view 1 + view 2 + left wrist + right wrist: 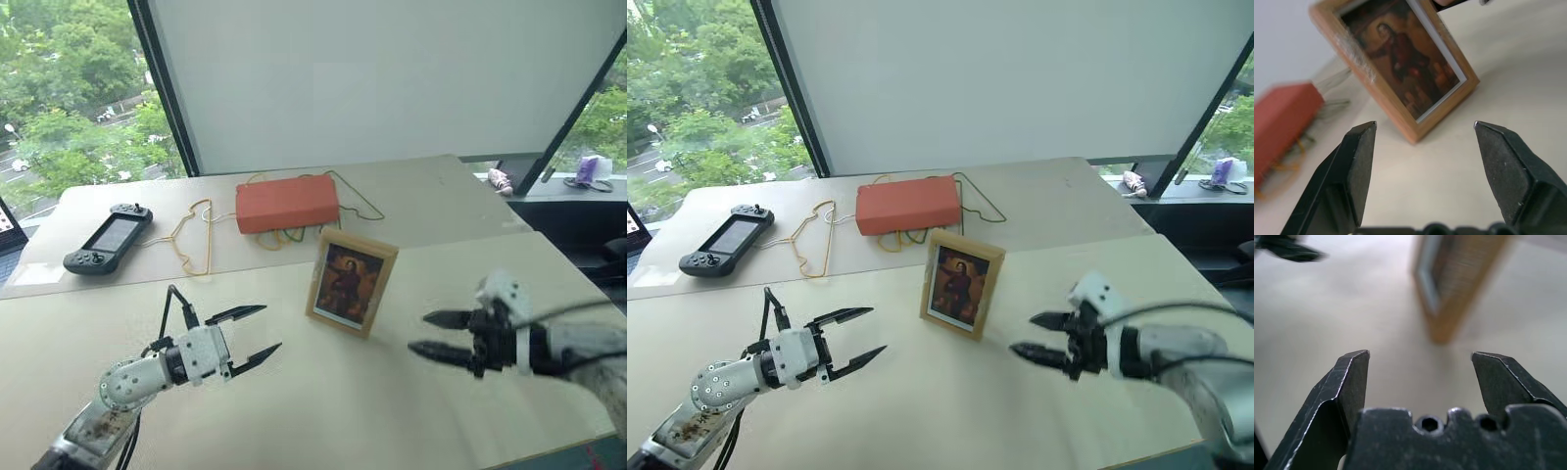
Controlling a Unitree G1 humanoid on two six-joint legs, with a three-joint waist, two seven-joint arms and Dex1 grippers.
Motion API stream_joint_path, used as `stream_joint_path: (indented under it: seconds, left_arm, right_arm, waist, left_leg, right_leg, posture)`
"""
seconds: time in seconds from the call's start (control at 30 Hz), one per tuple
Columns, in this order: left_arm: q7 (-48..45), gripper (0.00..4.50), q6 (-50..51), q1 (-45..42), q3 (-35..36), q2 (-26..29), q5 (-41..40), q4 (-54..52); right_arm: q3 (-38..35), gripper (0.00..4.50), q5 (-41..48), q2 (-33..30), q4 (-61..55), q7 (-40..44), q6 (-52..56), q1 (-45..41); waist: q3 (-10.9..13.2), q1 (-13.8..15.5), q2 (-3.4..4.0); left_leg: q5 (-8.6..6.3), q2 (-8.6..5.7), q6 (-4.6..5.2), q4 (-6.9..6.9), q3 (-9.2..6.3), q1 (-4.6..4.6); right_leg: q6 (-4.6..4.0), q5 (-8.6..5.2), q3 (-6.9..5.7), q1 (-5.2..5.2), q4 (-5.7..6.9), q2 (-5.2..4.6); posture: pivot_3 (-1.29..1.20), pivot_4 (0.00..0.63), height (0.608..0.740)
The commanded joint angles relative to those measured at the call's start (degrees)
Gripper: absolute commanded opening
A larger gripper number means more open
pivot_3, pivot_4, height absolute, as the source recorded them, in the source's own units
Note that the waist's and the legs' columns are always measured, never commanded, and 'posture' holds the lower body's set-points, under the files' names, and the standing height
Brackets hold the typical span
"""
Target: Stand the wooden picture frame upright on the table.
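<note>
The wooden picture frame [351, 282] stands upright on the beige table [323, 411], its reddish portrait facing me. Nothing touches it. My left gripper [257, 331] hovers to its left, open, fingers pointing toward the frame; the left wrist view shows the frame [1400, 73] beyond the empty gap. My right gripper [428, 333] hangs to the frame's right, open and empty, a short way off. From the right wrist, the frame's edge [1459, 289] sits ahead of the spread fingers.
An orange-red box [286, 203] lies behind the frame with yellow and green cords [191, 240] looping around it. A black handheld game console [108, 238] rests at the far left. A seam crosses the table between these and the frame.
</note>
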Motion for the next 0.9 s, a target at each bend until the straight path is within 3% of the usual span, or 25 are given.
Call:
stream_joint_path:
  seconds: [0.03, 0.23, 0.4, 0.43, 0.57, 0.7, 0.9]
  left_arm:
    - [2.96, 3.44, 9.10, 1.18, 5.44, -0.22, -5.31, -7.39]
    - [2.94, 3.44, 15.71, 1.82, 8.65, -2.89, -4.56, -10.12]
    - [14.88, 3.44, 25.18, 3.30, 10.93, -9.21, -1.02, -9.86]
    - [18.46, 3.44, 27.18, 3.58, 10.99, -11.11, 0.67, -9.95]
    - [35.59, 3.44, 30.30, 2.52, 13.07, -27.03, 4.41, -6.12]
    - [39.63, 3.44, 30.90, 0.21, 13.81, -31.85, 8.41, -6.37]
    - [38.65, 3.44, 30.81, -0.83, 14.62, -31.94, 12.24, -6.45]
  right_arm:
    - [1.18, 3.86, -2.00, 3.77, -6.22, -6.28, -4.42, 3.96]
    - [4.41, 3.86, -6.45, 7.88, -6.63, -14.54, -6.81, 6.32]
    - [3.86, 3.86, -11.76, 13.67, -2.85, -28.76, -2.86, 4.50]
    - [4.15, 3.86, -15.32, 14.54, -1.65, -32.67, -2.88, 4.38]
    - [9.95, 3.86, -27.91, 22.77, 0.03, -46.58, -10.45, 3.73]
    - [9.60, 3.86, -31.37, 27.74, 3.30, -50.86, -14.72, 2.72]
    - [10.92, 3.86, -34.02, 28.12, 8.13, -50.28, -19.61, 1.10]
  waist:
    - [0.01, 0.03, -0.01]
    - [0.12, 0.59, 0.14]
    - [0.10, 0.60, 0.12]
    - [0.10, 0.62, 0.12]
    - [0.09, 0.86, 0.11]
    - [0.09, 0.84, 0.12]
    - [0.09, 0.65, 0.12]
  left_leg:
    - [-0.03, 0.01, 0.04, -0.01, 0.00, 0.06]
    - [-0.21, 0.08, 0.18, -0.39, -0.04, 1.19]
    - [0.03, 0.10, -0.24, -0.98, -0.05, 1.53]
    - [0.03, 0.10, -0.26, -1.00, -0.05, 1.53]
    - [-0.02, 0.02, -0.25, -1.00, -0.05, 1.44]
    - [0.04, 0.05, -0.37, -1.00, -0.04, 1.38]
    - [0.06, 0.08, -0.38, -1.01, -0.05, 1.45]
  right_leg:
    - [0.05, 0.04, -0.01, 0.06, -0.04, 0.01]
    - [0.10, 0.08, -0.08, 1.20, -0.52, 0.11]
    - [0.09, 0.08, -0.09, 1.48, -0.91, 0.13]
    - [0.09, 0.08, -0.07, 1.47, -0.92, 0.13]
    - [0.09, 0.08, -0.02, 1.37, -1.02, 0.08]
    - [0.09, 0.08, -0.02, 1.29, -0.95, 0.10]
    - [0.09, 0.07, -0.03, 1.35, -0.92, 0.17]
  posture:
    - [0.00, 0.150, 0.740]
    - [0.00, 0.150, 0.740]
    - [0.00, 0.150, 0.740]
    - [0.00, 0.150, 0.740]
    - [0.00, 0.150, 0.740]
    - [0.00, 0.150, 0.740]
    - [0.00, 0.150, 0.740]
